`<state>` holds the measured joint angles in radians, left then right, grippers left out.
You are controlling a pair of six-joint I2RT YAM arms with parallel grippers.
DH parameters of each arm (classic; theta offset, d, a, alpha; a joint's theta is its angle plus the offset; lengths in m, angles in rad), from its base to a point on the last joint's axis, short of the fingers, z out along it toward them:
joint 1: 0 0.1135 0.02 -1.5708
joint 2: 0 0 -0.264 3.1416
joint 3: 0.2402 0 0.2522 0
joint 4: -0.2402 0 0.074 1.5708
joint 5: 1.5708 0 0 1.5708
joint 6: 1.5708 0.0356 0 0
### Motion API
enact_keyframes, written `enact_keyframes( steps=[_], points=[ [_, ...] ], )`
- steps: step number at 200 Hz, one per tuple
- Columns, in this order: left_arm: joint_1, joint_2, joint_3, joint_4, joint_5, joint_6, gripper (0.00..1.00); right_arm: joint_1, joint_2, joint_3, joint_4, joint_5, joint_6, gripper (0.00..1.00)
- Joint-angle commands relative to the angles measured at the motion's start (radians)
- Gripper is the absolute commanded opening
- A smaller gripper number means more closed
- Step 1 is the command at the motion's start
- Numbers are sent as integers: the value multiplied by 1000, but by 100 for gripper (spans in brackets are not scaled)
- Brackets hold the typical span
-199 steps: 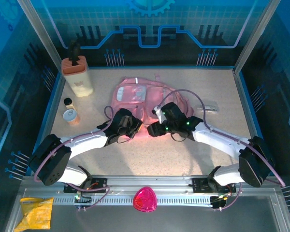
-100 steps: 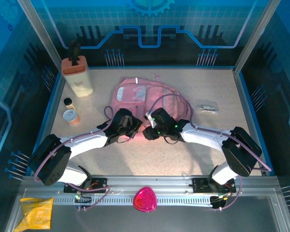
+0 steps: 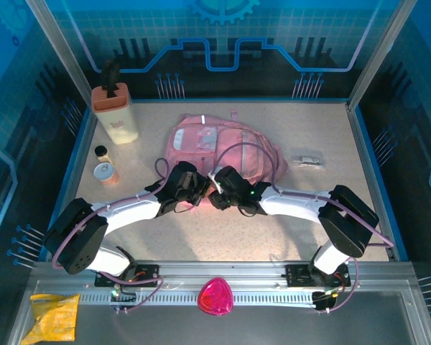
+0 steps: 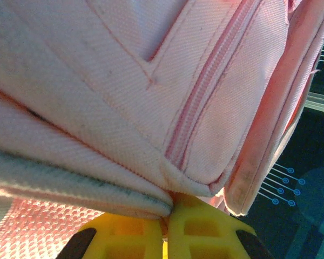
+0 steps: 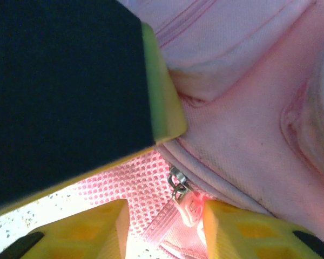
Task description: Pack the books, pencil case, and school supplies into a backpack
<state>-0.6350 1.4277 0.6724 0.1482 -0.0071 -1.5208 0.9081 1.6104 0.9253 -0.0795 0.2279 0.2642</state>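
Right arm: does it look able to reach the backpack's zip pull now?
Probably yes: the zip pull sits just ahead of the right gripper, jaws open, nothing between; the left gripper pinches the backpack alongside.

The soft pink backpack (image 3: pixel 201 140) lies flat on the counter (image 3: pixel 323 129), its near edge pinched in the left tool (image 4: pixel 164 237). The small pale school supplies (image 3: pixel 307 159) lie well to the right of the right tool (image 5: pixel 164 229).

Speckled beige table (image 3: pixel 237 241) enclosed by blue circuit-patterned walls (image 3: pixel 273 29), aluminium-framed

table (image 3: pixel 201 241) bears backpack (image 3: pixel 201 136), beige box (image 3: pixel 118 122), jars (image 3: pixel 104 171), pale item (image 3: pixel 307 159)
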Motion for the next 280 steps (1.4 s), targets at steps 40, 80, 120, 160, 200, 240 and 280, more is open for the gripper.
enact_keyframes(
  steps=[40, 80, 120, 160, 200, 240, 280],
  points=[
    [-32, -64, 38, 13, 91, 9, 0, 3, 34, 2, 226, 113, -12, 24],
    [-21, -95, 42, -47, 59, 43, 0, 8, -36, -38, 188, 126, 29, 3],
    [30, -108, 14, -53, 68, 55, 0, -7, -143, -106, 31, 119, 120, 0],
    [43, -113, 7, -16, 98, 43, 0, -7, -165, -132, 17, 13, 104, 0],
    [73, -140, 4, -68, 100, 72, 0, -56, -221, -157, -104, 83, 131, 0],
    [91, -172, -2, -92, 96, 87, 0, -144, -298, -198, -152, 73, 116, 0],
    [89, -152, 20, -86, 111, 91, 0, -105, -259, -132, -133, -26, 72, 1]
  ],
)
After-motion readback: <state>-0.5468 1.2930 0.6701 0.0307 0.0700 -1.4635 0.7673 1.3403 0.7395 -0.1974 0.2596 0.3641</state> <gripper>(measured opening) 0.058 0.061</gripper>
